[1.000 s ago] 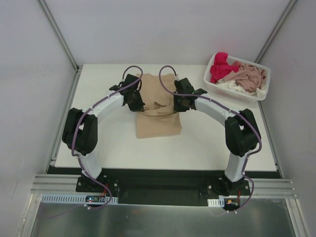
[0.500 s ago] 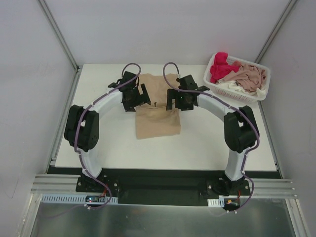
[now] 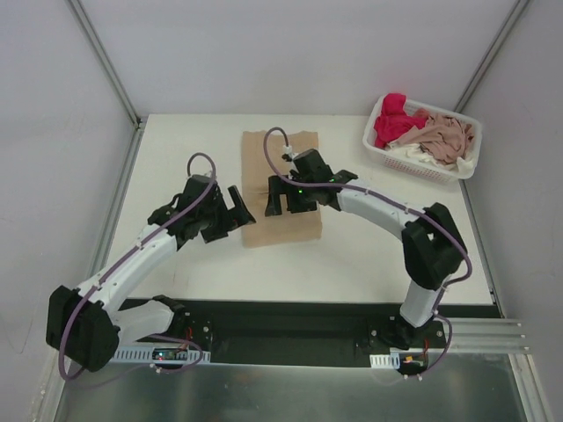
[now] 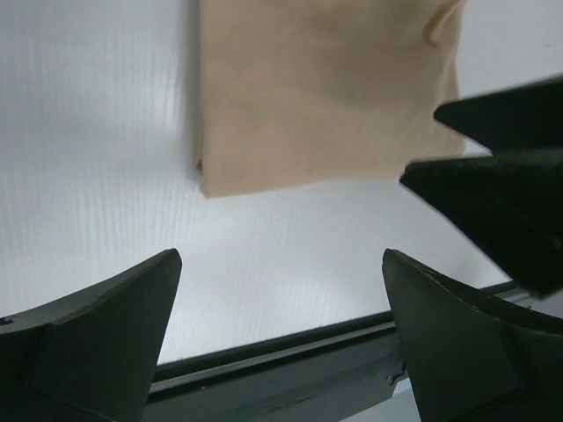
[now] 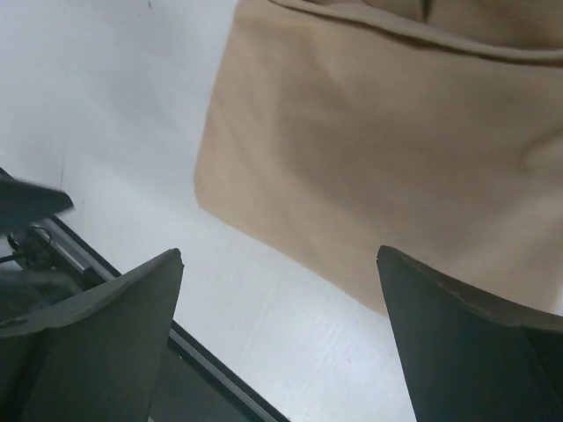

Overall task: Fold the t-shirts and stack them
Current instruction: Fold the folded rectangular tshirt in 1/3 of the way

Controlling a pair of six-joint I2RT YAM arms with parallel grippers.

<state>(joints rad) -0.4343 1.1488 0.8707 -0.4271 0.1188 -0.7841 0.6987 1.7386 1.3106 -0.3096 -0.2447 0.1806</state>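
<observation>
A tan-beige t-shirt [image 3: 290, 230] lies flat on the table as a long folded rectangle, also seen in the left wrist view [image 4: 325, 97] and the right wrist view [image 5: 387, 149]. My left gripper [image 3: 233, 214] hovers just left of the shirt's near corner, open and empty [image 4: 280, 257]. My right gripper [image 3: 286, 204] hangs over the shirt's near half, open with nothing between its fingers [image 5: 280, 253]. More t-shirts sit bunched in the basket: a red-pink one [image 3: 393, 119], a dusty pink one [image 3: 444, 136] and a white one [image 3: 413, 151].
The white lattice basket [image 3: 380, 148] stands at the table's back right corner. Grey walls close in the back and both sides. The table's dark front rail [image 4: 290, 365] runs well below the shirt's near edge, across a band of bare table.
Both grippers opened and let go of the tan t-shirt, which now lies flat. The left arm swung back toward the near left; the right gripper moved nearer over the shirt.
</observation>
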